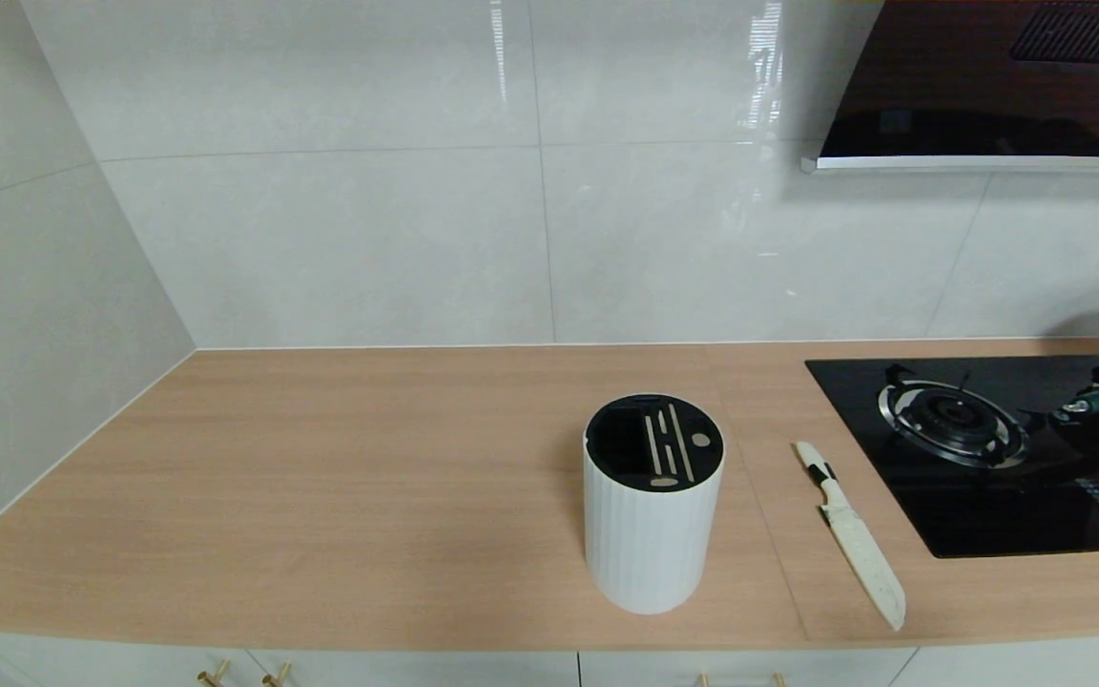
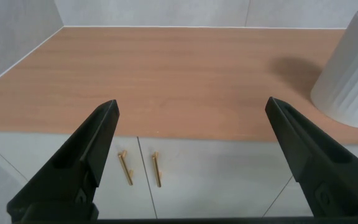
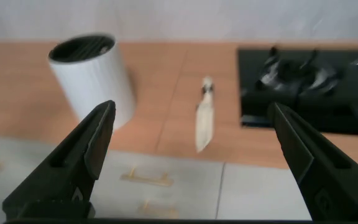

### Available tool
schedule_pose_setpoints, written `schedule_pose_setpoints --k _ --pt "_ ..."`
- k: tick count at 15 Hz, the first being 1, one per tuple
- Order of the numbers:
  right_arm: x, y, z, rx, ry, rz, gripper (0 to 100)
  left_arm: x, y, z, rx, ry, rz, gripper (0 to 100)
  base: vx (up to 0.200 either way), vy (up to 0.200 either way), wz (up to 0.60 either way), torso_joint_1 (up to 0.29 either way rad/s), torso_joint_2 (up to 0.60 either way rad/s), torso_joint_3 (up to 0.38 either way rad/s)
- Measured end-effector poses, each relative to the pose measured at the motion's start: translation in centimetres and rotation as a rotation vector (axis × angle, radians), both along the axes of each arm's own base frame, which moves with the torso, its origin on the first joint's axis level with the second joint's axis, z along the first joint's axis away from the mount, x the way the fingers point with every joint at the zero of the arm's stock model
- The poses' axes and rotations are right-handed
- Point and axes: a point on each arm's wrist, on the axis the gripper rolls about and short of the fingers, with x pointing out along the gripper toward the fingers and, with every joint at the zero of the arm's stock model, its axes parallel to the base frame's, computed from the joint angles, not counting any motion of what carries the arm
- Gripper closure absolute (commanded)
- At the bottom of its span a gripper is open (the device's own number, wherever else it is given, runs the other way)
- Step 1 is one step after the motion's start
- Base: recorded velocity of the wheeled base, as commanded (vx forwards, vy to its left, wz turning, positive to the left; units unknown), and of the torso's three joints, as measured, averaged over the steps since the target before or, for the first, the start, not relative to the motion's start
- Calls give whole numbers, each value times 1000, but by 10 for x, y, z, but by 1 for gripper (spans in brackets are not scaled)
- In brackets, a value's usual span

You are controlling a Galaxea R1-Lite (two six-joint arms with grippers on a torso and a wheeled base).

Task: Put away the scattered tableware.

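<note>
— Where does the head camera sit?
— High, before the counter [image 1: 368,496]. It faces forward and down, taking in the whole top, the tiled wall [image 1: 321,239] and the stove [image 1: 979,458] at the right end.
— The wrist cameras?
— Both are low, off the front edge, facing the wall. The left looks past the left gripper [image 2: 191,102], jaws spread, over cabinet doors [image 2: 185,180], close to the edge. The right looks past the right gripper [image 3: 191,106], also spread, from farther back.
— What is shared?
— All three see the holder [image 1: 650,534] and the front edge. The head and right wrist cameras share the knife [image 1: 850,534] and the stove.
</note>
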Motion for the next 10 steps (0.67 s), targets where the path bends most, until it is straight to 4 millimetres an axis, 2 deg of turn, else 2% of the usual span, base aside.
schedule_pose_setpoints --k 3,5,7,10 --pt "48 4 19 -11 224 41 0 0 0 0 0 0 0 0 0 0 0 0 0 0" --pt "96 8 30 -29 345 49 0 0 0 0 0 0 0 0 0 0 0 0 0 0" --pt "150 12 29 -56 435 36 0 0 0 0 0 0 1 0 0 0 0 0 0 0" --pt "230 20 10 -108 502 -12 0 0 0 0 0 0 0 0 0 0 0 0 0 0"
